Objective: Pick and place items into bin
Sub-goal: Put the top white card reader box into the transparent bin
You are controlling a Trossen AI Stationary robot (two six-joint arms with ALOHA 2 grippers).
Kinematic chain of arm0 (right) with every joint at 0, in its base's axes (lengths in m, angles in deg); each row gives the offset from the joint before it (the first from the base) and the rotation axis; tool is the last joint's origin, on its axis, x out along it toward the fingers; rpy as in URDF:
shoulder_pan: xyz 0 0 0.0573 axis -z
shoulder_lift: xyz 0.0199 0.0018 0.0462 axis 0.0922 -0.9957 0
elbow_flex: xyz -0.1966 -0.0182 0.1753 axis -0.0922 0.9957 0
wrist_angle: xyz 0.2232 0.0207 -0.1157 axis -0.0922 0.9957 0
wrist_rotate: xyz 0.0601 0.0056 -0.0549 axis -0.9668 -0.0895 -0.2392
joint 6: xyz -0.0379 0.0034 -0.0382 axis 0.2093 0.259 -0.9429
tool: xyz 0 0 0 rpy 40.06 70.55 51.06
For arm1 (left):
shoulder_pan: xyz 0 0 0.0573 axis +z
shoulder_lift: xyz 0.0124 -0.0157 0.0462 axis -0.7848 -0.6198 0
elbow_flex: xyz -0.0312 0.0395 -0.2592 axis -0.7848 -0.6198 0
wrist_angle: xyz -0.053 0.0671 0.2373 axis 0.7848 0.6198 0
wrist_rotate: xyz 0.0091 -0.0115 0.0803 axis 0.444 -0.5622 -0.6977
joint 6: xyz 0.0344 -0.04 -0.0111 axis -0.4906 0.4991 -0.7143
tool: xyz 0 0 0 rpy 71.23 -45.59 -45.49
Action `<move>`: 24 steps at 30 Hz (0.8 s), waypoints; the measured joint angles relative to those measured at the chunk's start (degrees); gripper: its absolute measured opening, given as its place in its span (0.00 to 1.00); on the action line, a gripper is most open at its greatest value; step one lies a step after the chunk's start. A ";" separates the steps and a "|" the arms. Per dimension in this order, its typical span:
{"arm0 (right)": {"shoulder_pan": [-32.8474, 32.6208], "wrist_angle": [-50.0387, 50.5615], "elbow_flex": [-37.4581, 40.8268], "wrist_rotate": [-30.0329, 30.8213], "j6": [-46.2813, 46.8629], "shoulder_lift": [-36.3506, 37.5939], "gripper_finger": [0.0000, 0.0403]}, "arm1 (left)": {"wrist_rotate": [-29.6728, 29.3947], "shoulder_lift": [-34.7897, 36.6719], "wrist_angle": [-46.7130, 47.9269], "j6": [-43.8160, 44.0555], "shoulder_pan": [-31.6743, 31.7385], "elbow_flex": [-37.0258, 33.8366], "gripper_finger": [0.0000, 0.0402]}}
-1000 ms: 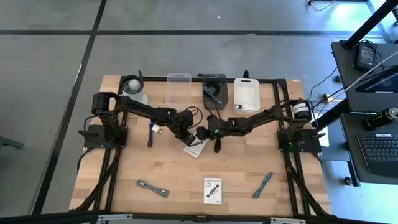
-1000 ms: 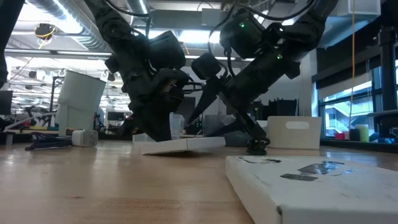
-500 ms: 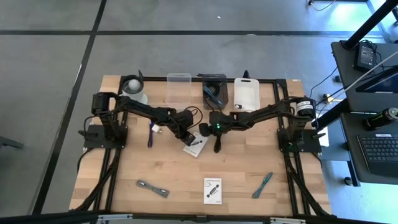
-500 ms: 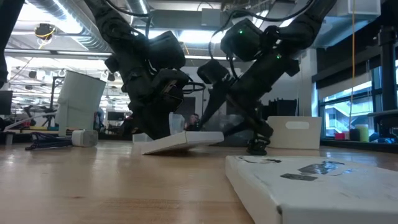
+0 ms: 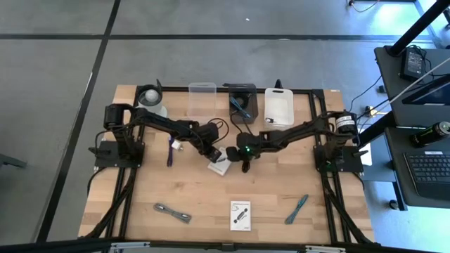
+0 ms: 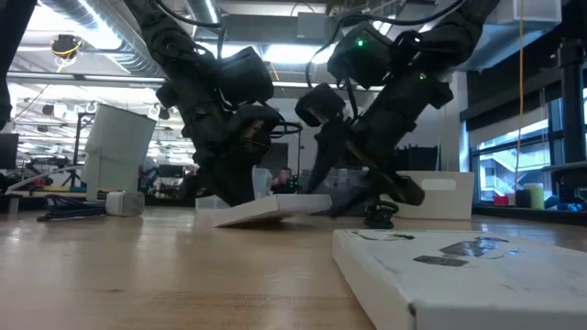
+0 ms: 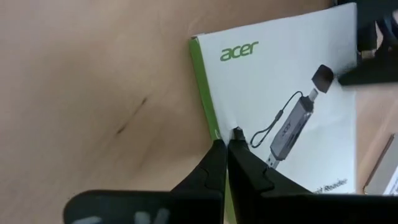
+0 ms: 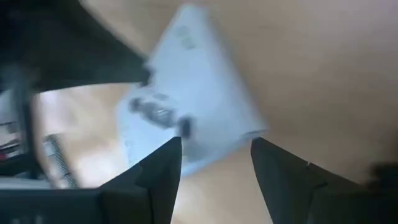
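Left gripper (image 7: 225, 144) fingers clenched, tips pressing the green edge of the white card (image 5: 221, 164), frame centre, one side tipped up off the table. Right gripper (image 8: 214, 163) fingers apart, just beside the card, holding nothing. Best, I judge: left keeps the edge raised, right slides under and pinches the rim. Count: 2 cards incl. second card (image 5: 240, 214), 1 teal tool (image 5: 297, 208), 1 grey strip (image 5: 172, 212), 3 bins at top.
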State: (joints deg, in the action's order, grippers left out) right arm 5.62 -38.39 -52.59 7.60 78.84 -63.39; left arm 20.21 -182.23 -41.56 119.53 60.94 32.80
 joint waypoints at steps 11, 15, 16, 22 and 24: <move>-0.58 -5.94 0.04 3.55 2.09 -0.02 0.47 | -0.89 -0.07 -3.64 2.88 0.08 -0.04 0.00; -0.58 -5.77 0.04 3.59 1.54 -0.02 0.37 | -0.16 -0.15 -5.16 3.53 0.03 -0.07 0.00; -0.58 -5.76 0.04 3.59 1.58 -0.02 0.34 | -0.01 -0.15 -5.28 3.62 0.03 -0.08 0.00; -0.50 -5.77 0.01 3.55 1.36 0.10 0.12 | 2.54 -0.11 -5.23 4.52 0.05 -0.13 0.04; -0.47 -5.78 -0.07 3.56 0.84 0.15 0.11 | 2.75 -0.11 -5.28 4.50 0.03 -0.13 0.07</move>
State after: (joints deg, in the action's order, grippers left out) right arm 5.15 -44.17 -52.66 11.16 79.68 -63.24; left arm 22.96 -182.34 -46.84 124.03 60.98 32.67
